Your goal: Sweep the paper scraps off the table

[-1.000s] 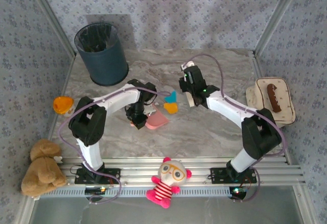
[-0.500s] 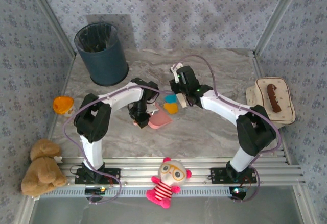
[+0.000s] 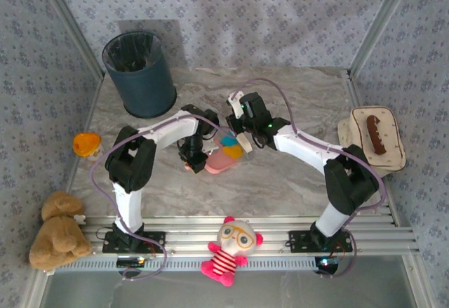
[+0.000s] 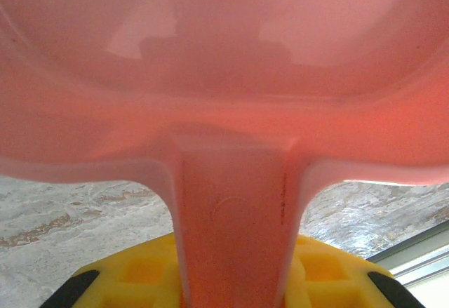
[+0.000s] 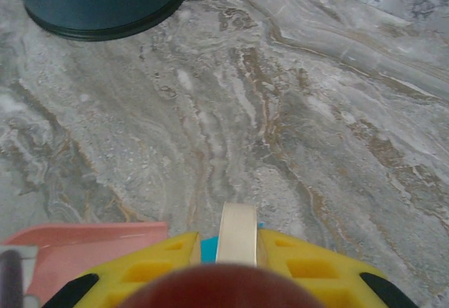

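Aluminium rails [image 3: 280, 225] edge the near side of the bench [image 3: 295, 182]. A striped doll with glasses [image 3: 229, 248] lies across them between the two arm bases, and a brown teddy bear [image 3: 56, 231] slumps at the near left corner. Past them each arm rises to an outward elbow, then reaches inward over the grey-white marble so the two wrists nearly meet at mid-bench. The left end effector [image 3: 189, 156] is clamped on the handle of a pink dustpan [image 3: 224, 161]. The pan lies low on the marble with its mouth turned towards the right arm, and in the left wrist view its handle runs between the yellow fingers [image 4: 137, 271]. The right end effector [image 3: 243, 134] angles down from the far side, clenched on a cream flat tool [image 5: 237, 232] just beside the pan's mouth. The paper scraps [image 3: 229, 142], seen as a cyan and orange cluster, lie between that tool and the pan. Whether they rest on its lip or on the bench cannot be told. Out at the left edge sits an orange cup-like toy [image 3: 86, 143], well apart. At the right edge a cream oval tray [image 3: 393, 155] carries a brown piece [image 3: 372, 130]. Farthest, at the far left, stands a dark blue bin [image 3: 142, 83] with a black liner, and its contents cannot be made out.
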You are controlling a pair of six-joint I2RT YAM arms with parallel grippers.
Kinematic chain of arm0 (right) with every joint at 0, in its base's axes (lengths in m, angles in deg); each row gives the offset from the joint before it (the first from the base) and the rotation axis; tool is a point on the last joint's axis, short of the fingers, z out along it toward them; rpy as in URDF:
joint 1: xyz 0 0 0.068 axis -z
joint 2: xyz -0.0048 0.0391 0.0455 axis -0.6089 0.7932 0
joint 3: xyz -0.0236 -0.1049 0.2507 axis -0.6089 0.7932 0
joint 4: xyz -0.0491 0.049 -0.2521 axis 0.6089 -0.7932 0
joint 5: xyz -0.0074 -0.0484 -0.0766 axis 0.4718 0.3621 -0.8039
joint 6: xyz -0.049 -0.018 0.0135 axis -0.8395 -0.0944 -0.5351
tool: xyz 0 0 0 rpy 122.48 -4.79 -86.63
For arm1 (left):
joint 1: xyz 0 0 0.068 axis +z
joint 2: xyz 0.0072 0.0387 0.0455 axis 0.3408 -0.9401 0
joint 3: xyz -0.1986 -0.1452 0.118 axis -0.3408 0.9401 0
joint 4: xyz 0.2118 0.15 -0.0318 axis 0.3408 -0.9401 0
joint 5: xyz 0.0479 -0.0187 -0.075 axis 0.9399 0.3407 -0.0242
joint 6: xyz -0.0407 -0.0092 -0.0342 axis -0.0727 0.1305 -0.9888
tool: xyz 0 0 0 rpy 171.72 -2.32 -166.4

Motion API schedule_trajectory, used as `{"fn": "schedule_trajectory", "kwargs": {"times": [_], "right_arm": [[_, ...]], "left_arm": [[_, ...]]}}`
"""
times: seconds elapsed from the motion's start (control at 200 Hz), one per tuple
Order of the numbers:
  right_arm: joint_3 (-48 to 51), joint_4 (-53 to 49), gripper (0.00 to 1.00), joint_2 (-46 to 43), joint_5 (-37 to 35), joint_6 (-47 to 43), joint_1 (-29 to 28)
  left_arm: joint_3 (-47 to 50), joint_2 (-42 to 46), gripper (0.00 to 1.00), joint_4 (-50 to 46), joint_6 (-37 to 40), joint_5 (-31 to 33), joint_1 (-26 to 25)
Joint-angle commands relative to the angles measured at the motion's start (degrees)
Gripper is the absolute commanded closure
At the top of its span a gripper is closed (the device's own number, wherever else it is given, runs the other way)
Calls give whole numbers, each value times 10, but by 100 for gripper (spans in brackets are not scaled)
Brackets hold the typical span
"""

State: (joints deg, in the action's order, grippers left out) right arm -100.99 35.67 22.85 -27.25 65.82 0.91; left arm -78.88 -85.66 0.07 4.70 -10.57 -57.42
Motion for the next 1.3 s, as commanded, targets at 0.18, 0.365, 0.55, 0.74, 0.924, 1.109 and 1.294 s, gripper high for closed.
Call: {"fn": "schedule_trajectory", "kwargs": {"times": [0.18,0.365,0.55,0.74,0.924,1.109,1.294], "right_arm": [[1,-14,100,-12,83,-2,-17],[2,-9,100,-25,100,2,-22],[7,-3,100,-45,97,5,-22],[17,7,100,-56,63,10,-21],[44,29,100,-77,41,26,-15],[72,50,100,-103,6,54,0],[119,85,100,-143,-4,107,37]], "left_arm": [[-13,-20,100,-9,-3,-3,3],[-13,-17,100,-6,-1,-3,3],[-10,-14,100,-5,-3,-3,1],[-3,-4,100,7,-4,1,0],[4,5,100,14,-4,3,1],[6,19,100,25,-5,6,0],[18,49,100,51,-4,12,5]]}}
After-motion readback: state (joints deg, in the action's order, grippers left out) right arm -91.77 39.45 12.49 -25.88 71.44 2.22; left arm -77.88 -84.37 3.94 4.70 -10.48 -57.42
